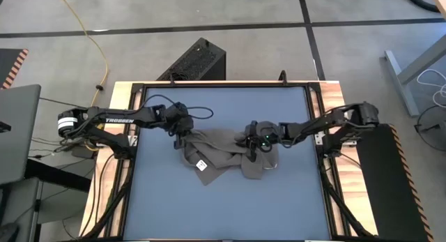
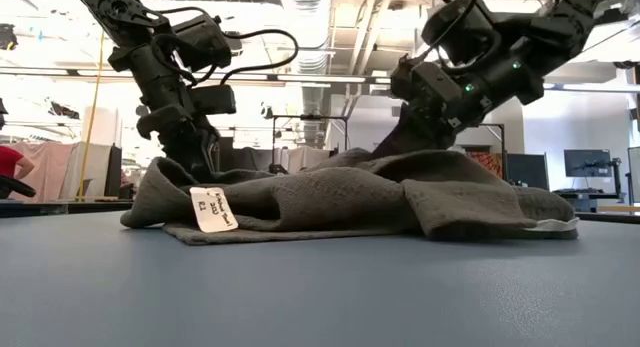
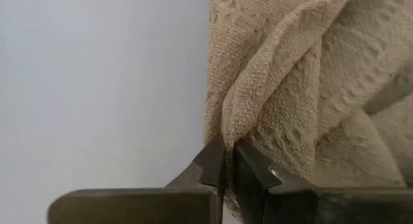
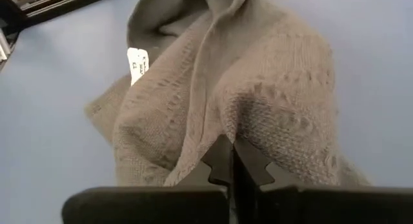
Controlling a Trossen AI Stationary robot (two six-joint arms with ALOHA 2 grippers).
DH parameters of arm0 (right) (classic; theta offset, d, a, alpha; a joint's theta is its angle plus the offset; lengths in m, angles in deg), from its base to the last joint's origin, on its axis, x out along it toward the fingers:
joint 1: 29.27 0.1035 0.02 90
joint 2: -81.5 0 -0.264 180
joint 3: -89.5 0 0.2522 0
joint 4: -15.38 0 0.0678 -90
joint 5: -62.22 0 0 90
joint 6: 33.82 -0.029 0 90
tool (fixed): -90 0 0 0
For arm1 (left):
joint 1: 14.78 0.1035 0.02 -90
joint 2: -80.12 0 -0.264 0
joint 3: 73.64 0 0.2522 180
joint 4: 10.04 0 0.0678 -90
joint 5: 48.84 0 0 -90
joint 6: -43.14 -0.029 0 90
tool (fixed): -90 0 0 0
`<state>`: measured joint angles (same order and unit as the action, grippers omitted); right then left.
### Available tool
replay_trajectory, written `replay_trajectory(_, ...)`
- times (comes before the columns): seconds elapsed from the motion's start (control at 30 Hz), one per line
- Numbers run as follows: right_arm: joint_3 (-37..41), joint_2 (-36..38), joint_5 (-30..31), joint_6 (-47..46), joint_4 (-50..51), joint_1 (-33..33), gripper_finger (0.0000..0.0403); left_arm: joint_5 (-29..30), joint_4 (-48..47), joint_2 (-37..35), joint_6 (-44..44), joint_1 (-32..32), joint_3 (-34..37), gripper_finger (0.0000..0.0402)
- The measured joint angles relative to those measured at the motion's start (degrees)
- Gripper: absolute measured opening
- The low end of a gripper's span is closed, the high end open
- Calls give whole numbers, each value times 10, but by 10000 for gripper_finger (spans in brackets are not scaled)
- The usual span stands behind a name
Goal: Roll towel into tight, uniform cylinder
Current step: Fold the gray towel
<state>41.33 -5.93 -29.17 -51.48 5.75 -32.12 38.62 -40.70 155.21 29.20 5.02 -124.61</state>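
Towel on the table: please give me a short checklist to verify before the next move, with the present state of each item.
1. Left tool pinches a fold of the towel: ok.
2. Right tool pinches a towel fold: ok.
3. Towel lies flat for rolling: not ok, it is bunched and creased.
4. White tag is free, not trapped: ok.
5. Towel lies fully on the table: ok.
6. A roll has started: not ok, no cylinder shows.

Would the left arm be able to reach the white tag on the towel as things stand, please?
Probably yes, but not right away. The tag lies exposed on the towel, close to the left gripper, with nothing between them. That gripper is shut on a towel fold, as is the right gripper, so it would need to let go first.
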Motion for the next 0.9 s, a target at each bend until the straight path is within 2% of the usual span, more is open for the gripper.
replay_trajectory(0.17, 0, 2, 0, -10, 3, 0, 25, 8, -14, 0, -27, -19, -20, 77)
replay_trajectory(0.43, 0, 4, 0, -10, 2, 0, 26, 49, -117, 0, -34, -41, -110, 182)
replay_trajectory(0.63, 0, 4, -1, -14, 2, 2, 26, 45, -169, 0, -34, -56, -160, 215)
replay_trajectory(0.73, 0, 4, -1, -16, 4, 2, 26, -13, -138, 0, -41, -69, -163, 217)
replay_trajectory(0.83, 0, 4, -1, -24, 4, 2, 27, -92, -57, 0, -55, -89, -150, 217)
replay_trajectory(0.9, 0, 4, -1, -36, 4, 2, 30, -115, 0, 0, -64, -104, -133, 217)
